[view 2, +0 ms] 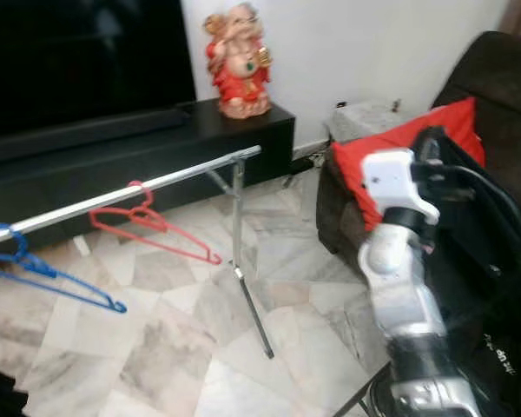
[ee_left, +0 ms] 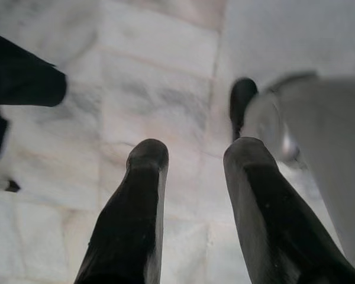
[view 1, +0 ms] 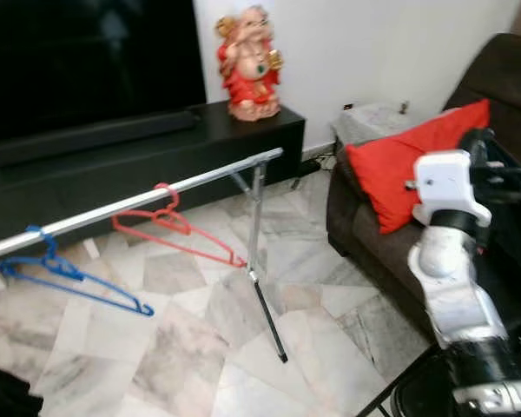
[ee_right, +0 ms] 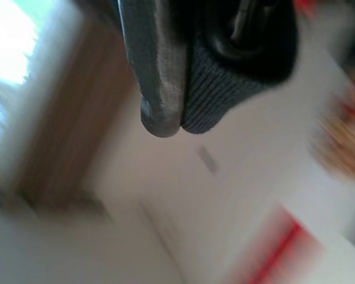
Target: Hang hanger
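A silver rail (view 1: 139, 201) on a thin stand runs across the room from the left. Two hangers hang on it: a red hanger (view 1: 175, 228) near the middle and a blue hanger (view 1: 65, 274) further left. My right arm (view 1: 451, 261) is raised at the right, in front of the sofa and apart from the rail. In the right wrist view my right gripper (ee_right: 165, 118) points up towards a pale wall, its fingertips closed on a dark knit garment; I make out no hanger between them. My left gripper (ee_left: 192, 151) hangs over the marble floor, open with nothing in it.
A long black TV cabinet (view 1: 156, 156) stands behind the rail, with a red and gold statue (view 1: 250, 65) on its right end. At the right is a brown sofa (view 1: 373, 234) with a red cushion (view 1: 408, 161). The rack's slanted leg (view 1: 269, 317) reaches onto the marble floor.
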`<state>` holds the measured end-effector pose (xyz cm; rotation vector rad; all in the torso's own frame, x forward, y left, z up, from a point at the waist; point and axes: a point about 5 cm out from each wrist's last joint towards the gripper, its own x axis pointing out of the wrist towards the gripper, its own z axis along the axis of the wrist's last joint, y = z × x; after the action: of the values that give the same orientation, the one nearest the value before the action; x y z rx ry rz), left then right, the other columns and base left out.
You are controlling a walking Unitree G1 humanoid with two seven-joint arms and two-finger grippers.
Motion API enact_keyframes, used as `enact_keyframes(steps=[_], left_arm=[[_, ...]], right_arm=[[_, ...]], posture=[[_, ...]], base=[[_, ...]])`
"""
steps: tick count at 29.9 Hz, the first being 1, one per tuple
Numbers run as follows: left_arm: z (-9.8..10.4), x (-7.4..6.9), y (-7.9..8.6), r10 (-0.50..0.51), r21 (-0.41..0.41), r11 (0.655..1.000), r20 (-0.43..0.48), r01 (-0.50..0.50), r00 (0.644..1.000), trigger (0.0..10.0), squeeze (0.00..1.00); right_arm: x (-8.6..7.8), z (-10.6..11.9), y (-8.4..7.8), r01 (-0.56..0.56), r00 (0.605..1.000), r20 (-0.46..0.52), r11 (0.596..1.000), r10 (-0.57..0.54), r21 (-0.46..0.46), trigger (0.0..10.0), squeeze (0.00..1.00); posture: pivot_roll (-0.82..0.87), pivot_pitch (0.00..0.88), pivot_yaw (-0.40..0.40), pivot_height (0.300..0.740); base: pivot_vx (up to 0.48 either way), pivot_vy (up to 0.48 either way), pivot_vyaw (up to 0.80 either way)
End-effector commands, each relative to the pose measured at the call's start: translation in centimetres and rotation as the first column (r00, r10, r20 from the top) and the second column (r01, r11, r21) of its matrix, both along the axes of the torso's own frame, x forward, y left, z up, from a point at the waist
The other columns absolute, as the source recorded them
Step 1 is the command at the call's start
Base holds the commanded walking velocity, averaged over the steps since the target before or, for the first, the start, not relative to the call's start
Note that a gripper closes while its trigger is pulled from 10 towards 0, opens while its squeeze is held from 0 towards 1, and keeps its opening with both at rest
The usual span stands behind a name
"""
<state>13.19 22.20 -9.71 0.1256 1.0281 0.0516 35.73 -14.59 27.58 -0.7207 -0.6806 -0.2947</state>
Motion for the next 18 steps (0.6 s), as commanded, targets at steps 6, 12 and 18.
enact_keyframes(steps=[6, 12, 18], left_arm=[[-0.2, -0.3, -0.2, 0.013, -0.008, 1.000, -0.011, -0.013, 1.000, 10.0, 0.00], [-0.2, -0.3, -0.3, 0.014, -0.011, 1.000, -0.010, -0.014, 1.000, 10.0, 0.00], [-0.2, -0.3, -0.2, 0.016, -0.011, 1.000, -0.010, -0.017, 1.000, 10.0, 0.00]], right_arm=[[-3.1, 2.1, 8.6, -0.666, 0.741, -0.121, 0.746, 0.660, -0.010, 10.0, 0.00], [-2.1, -1.4, 7.1, -0.637, 0.711, -0.217, 0.743, 0.669, 0.206, 10.0, 0.00], [-1.3, -4.8, 1.1, -0.419, 0.802, -0.219, 0.786, 0.555, 0.455, 10.0, 0.00]], posture=[[0.05, 0.000, -0.003, 0.740], [0.06, 0.000, -0.007, 0.740], [0.05, 0.000, -0.003, 0.740]], base=[[0.000, 0.000, 0.80], [0.000, 0.000, 0.25], [0.000, 0.000, 0.00]])
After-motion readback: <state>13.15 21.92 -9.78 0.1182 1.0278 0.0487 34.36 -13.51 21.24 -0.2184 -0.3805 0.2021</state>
